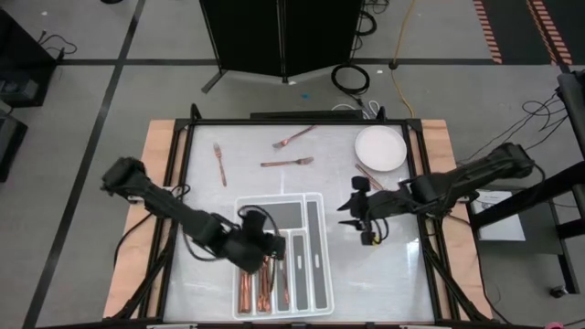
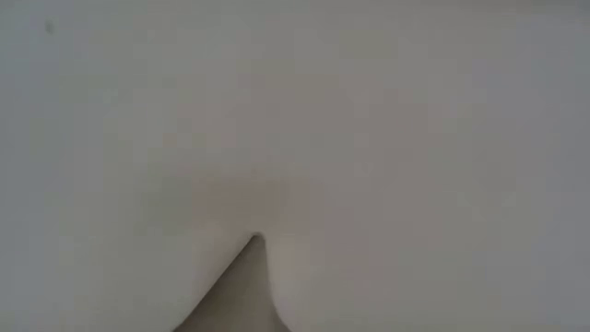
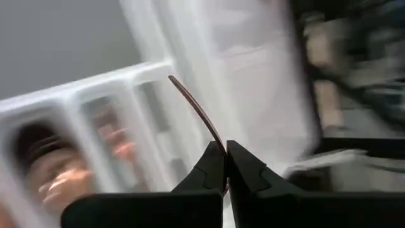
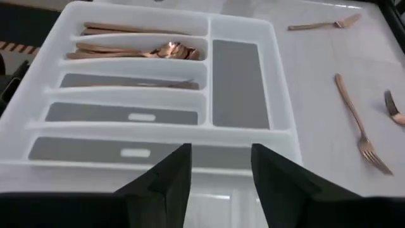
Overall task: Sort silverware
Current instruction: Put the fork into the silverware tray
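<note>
My left pincer [image 1: 266, 245] is over the near-left part of the white divided tray [image 1: 315, 239], fingers pressed tight on a slim copper piece [image 3: 197, 114] that sticks out past the fingertips. From the left wrist view I can't tell if it's a fork, knife or spoon, only that it's a thin handle angled over the tray's dividers. The two leftmost long slots already have copper silverware in them [image 1: 255, 288], and the right wrist view shows a thin piece in the third slot too [image 4: 158, 83]. The other slots look bare.

My right pincer [image 1: 369, 227] hangs partly open with nothing between its fingers, just right of the tray's right wall, a strip of bare desk [image 1: 384, 274] between them.

Loose stuff on the far half of the desk: one fork [image 1: 219, 164] far left, lying roughly parallel to the desk's left edge, another fork [image 1: 292, 137] angled near the far edge, and a third [image 1: 287, 163] lying crosswise just beyond the tray's far rim. The round white plate [image 1: 380, 148] sits in the far-right corner, with a copper piece [image 1: 368, 176] poking out by its near edge, close to my right arm.

Plenty of open desk to the right of the tray and between it and the forks. The low view is just a blank pale blur.
</note>
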You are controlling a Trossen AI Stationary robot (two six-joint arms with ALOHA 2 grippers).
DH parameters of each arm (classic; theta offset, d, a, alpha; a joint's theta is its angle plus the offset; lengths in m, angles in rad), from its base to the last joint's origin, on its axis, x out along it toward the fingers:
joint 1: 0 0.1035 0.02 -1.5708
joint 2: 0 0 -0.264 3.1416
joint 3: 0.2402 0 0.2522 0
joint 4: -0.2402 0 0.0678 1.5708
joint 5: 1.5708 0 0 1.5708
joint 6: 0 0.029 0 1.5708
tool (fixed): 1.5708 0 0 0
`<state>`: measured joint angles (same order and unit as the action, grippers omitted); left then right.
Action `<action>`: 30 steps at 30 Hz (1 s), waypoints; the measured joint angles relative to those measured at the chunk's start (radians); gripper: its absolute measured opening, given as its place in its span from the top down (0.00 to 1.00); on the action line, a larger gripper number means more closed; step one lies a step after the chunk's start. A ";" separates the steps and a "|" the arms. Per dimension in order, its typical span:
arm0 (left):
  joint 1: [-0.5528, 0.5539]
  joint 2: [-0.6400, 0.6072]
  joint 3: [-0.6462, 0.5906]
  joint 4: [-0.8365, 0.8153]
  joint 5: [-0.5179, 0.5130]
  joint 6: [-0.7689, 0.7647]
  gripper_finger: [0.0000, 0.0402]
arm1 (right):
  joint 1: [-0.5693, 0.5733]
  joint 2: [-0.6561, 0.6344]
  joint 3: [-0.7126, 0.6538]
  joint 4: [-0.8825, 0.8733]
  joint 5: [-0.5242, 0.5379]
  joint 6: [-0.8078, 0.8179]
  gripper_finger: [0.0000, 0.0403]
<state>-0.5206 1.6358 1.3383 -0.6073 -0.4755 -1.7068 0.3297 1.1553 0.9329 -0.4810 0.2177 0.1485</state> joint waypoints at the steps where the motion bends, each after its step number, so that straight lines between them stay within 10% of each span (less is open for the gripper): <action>1: 0.001 0.037 0.054 -0.097 0.017 -0.028 1.00 | 0.005 -0.017 -0.001 -0.020 0.000 0.008 0.62; 12: 0.020 0.340 0.234 -0.233 0.304 -0.241 1.00 | 0.066 -0.182 -0.170 -0.019 -0.005 0.113 0.63; 30: 0.077 0.393 0.253 -0.280 0.262 -0.191 0.95 | 0.143 -0.289 -0.271 -0.014 0.024 0.170 0.63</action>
<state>-0.4438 2.0288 1.5917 -0.8868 -0.2137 -1.8980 0.4730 0.8667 0.6621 -0.4952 0.2417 0.3183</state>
